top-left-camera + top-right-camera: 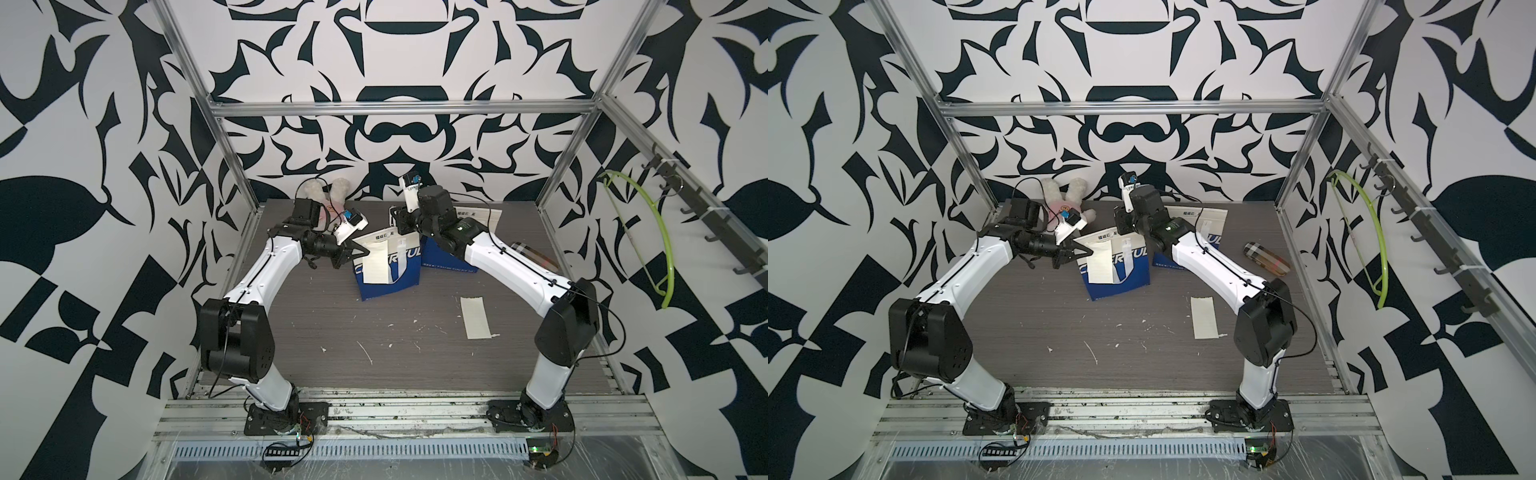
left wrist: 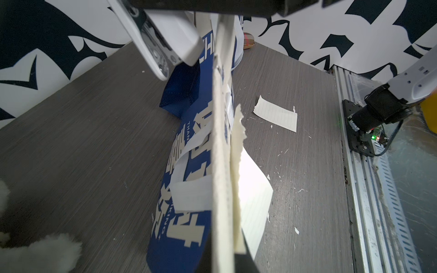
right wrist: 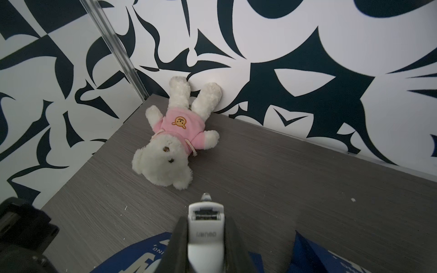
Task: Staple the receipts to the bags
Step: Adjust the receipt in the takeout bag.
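One blue and cream bag [image 1: 388, 276] [image 1: 1121, 270] stands mid-table with a cream receipt [image 1: 376, 266] [image 2: 254, 201] against its front. My left gripper [image 1: 365, 252] [image 2: 227, 258] is shut on the bag's top edge [image 2: 221, 165], pinching the receipt to it. In the left wrist view a white stapler [image 2: 163, 45] hangs close over that edge, farther along it. My right gripper [image 3: 205, 236] is shut on the stapler [image 3: 205, 225]. A second bag [image 1: 446, 264] lies partly hidden behind the right arm. Another receipt [image 1: 476, 318] [image 2: 276, 113] lies flat on the table to the right.
A white teddy bear in a pink shirt [image 3: 175, 141] [image 1: 1067, 197] lies at the back left by the wall. A plaid pouch [image 1: 1266, 258] rests at the right. A green hanger [image 1: 658, 249] hangs outside the frame. Paper scraps dot the table [image 1: 374, 357].
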You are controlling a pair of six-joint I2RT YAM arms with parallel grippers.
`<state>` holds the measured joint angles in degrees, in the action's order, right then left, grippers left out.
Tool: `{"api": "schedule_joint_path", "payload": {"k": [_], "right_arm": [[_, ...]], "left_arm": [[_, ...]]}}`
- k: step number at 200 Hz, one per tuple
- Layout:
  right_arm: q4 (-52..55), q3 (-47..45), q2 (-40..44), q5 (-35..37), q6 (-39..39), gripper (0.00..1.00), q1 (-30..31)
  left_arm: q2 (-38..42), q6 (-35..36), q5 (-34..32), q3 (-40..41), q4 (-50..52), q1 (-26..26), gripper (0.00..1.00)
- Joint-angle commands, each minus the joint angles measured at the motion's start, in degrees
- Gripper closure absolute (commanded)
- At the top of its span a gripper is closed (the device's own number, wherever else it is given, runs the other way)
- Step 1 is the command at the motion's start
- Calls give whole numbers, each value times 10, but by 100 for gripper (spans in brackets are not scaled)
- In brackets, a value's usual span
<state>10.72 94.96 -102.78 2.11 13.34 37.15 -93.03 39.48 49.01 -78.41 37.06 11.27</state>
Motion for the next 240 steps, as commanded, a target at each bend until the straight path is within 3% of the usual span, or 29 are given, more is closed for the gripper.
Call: {"api": "schedule_joint_path", "payload": {"k": [1, 18, 70, 81, 123, 140, 177, 240], "right_arm": [[-23, -24, 42, -6, 25, 100, 4], [-21, -34, 47, 0, 29, 100, 5], [-17, -50, 45, 8, 33, 100, 12], [-16, -50, 44, 10, 31, 100, 13], [-9, -49, 43, 14, 25, 100, 13], [-7, -49, 43, 17, 21, 100, 13], [-4, -42, 51, 19, 26, 100, 13], [-24, -26, 117, 31, 2, 100, 20]], "left_arm": [[17, -21, 5, 12, -33, 2, 93], [15, -28, 5, 11, -38, 2, 87], [20, -51, 8, 18, -71, 2, 84], [22, -58, 9, 22, -80, 2, 78], [25, -65, 16, 34, -100, 2, 74], [27, -68, 21, 36, -106, 2, 78], [14, -68, 25, 31, -92, 2, 100], [12, -66, 34, 25, -83, 2, 100]]}}
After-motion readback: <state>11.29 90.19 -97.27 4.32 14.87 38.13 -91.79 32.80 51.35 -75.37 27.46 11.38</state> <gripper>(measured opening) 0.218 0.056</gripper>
